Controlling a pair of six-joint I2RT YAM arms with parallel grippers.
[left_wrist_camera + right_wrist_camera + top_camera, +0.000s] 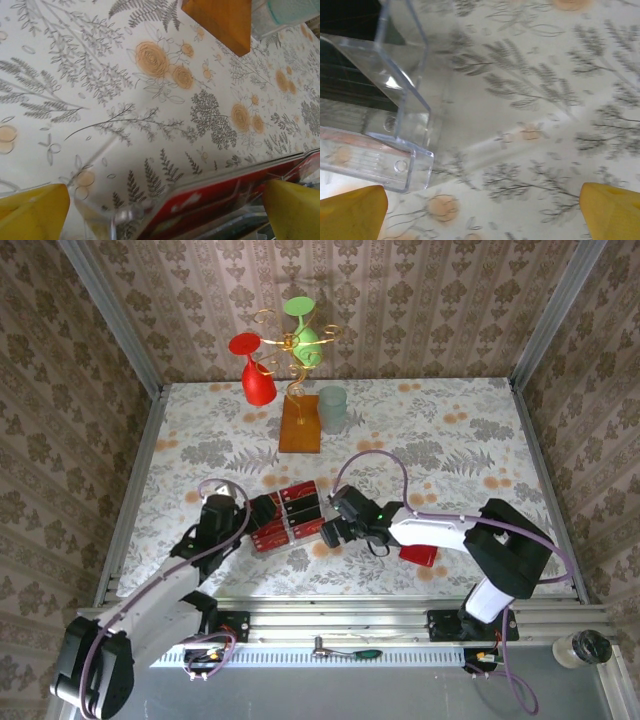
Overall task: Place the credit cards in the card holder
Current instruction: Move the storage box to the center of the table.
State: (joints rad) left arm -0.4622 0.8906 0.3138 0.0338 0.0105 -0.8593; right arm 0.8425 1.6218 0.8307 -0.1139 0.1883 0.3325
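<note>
The credit cards (297,512), red and dark, lie in rows inside a clear plastic tray (262,508) at the table's middle front. My left gripper (250,516) is at the tray's left end, open; in the left wrist view its yellow fingertips (31,212) straddle the tray's corner (120,212) and a red card (200,202). My right gripper (330,530) is at the tray's right end, open, with bare cloth between its fingertips (612,210) and the tray's corner (402,135) to their left. Another red card lies partly under the right arm.
An orange-brown stand base (299,424) with a wire rack holding a red glass (257,380) and a green glass (305,335) stands at the back, with a pale teal cup (332,408) beside it. Walls close three sides of the flowered tablecloth (450,440).
</note>
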